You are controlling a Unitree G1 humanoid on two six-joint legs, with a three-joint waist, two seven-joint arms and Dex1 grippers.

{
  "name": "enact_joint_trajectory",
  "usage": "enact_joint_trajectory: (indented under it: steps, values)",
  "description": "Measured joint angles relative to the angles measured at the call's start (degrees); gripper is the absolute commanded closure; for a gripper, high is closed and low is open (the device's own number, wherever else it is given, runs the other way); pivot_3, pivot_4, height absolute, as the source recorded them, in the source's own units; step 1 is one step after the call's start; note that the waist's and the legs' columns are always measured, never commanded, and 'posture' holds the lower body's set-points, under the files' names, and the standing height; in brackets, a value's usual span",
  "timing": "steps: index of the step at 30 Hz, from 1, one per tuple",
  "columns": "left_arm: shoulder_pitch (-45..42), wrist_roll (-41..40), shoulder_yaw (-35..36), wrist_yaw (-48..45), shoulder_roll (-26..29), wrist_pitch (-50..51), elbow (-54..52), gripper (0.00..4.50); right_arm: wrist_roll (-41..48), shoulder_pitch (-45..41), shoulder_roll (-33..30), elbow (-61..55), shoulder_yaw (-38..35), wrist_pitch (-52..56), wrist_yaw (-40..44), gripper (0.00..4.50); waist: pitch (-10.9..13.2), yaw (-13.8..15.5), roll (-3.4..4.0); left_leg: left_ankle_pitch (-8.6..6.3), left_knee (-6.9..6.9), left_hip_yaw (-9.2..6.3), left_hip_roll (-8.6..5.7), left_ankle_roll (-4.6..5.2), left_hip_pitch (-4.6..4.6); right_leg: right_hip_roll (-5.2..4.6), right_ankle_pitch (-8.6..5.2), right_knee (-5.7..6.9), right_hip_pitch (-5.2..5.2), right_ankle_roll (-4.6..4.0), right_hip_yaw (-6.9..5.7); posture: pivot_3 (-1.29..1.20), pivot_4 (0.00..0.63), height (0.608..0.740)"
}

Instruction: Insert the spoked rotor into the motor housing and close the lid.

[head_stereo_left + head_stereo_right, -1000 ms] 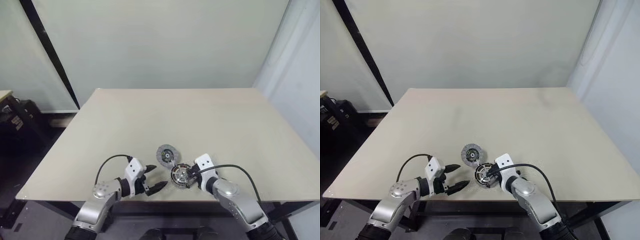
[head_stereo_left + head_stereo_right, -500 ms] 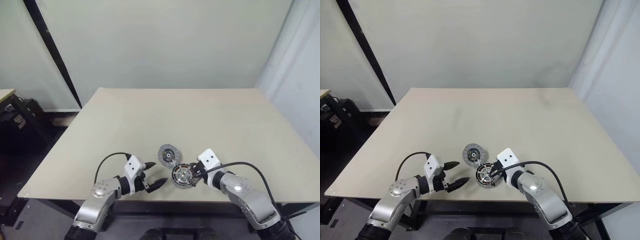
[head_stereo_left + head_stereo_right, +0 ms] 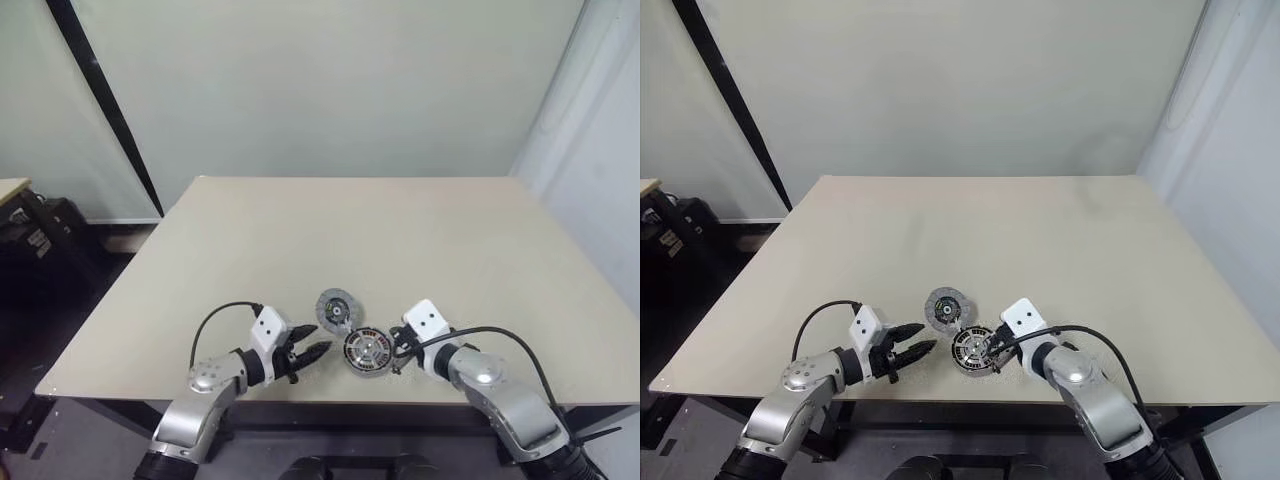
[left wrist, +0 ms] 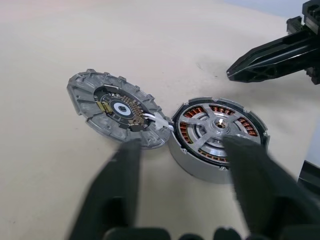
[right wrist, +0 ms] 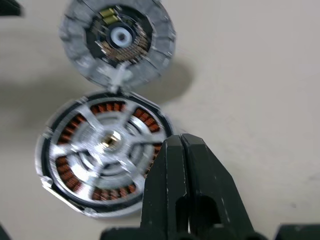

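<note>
The spoked rotor [image 4: 216, 128] sits inside the motor housing [image 4: 186, 159], between both grippers. The lid [image 4: 114, 107] lies flat beside the housing, touching it, just ahead of the left gripper [image 3: 307, 351], whose fingers stand partly apart, empty. The right gripper [image 5: 181, 172] is pressed closed, empty, just beside the housing.

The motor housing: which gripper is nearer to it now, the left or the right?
Right. The right gripper, shut, sits just beside the motor housing, apparently clear of its rim. The left gripper, partly open, is across a gap of bare table.
</note>
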Motion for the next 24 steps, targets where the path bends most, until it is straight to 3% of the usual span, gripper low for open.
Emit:
enact_joint_trajectory:
  steps: [4, 11, 20, 24]
  values:
    - [-0.4, -0.1, 0.0, 0.1, 0.0, 0.3, -1.0, 4.41, -0.6, 0.0, -2.5, -1.5, 1.3, 0.8, 2.3, 2.60, 0.0, 0.2, -0.01, 0.00, 0.00, 0.01, 0.00, 0.00, -0.01, 0.00, 0.00, 0.00, 0.00, 0.00, 0.00, 0.00, 0.000, 0.740]
    - [-0.9, -0.1, 0.0, 0.1, -0.1, 0.7, -1.3, 4.50, -5.8, -1.3, -8.4, -2.7, 4.4, -1.7, 6.2, 0.04, 0.0, 0.6, -0.05, 0.00, 0.01, 0.05, 0.00, 0.00, -0.01, -0.01, 0.00, -0.02, 0.00, 0.00, -0.01, 0.00, 0.000, 0.740]
    - [-2.1, 0.0, -0.1, -0.6, 0.0, 0.7, -1.1, 4.50, -11.6, -8.7, -18.2, -6.5, 13.3, -0.4, 19.3, 0.01, 0.1, 0.6, -0.13, 0.00, 0.05, 0.05, 0.00, 0.00, -0.03, -0.02, -0.01, -0.05, 0.00, 0.00, -0.04, 0.00, 0.000, 0.740]
    - [-2.5, 0.3, -0.4, -1.2, 0.1, 0.7, -0.2, 4.50, -13.6, -14.3, -19.5, -7.2, 17.7, 2.3, 25.7, 0.01, 0.1, 0.6, -0.19, 0.00, 0.04, 0.04, 0.02, 0.00, -0.03, -0.01, 0.00, -0.03, -0.02, 0.00, -0.06, 0.00, 0.000, 0.740]
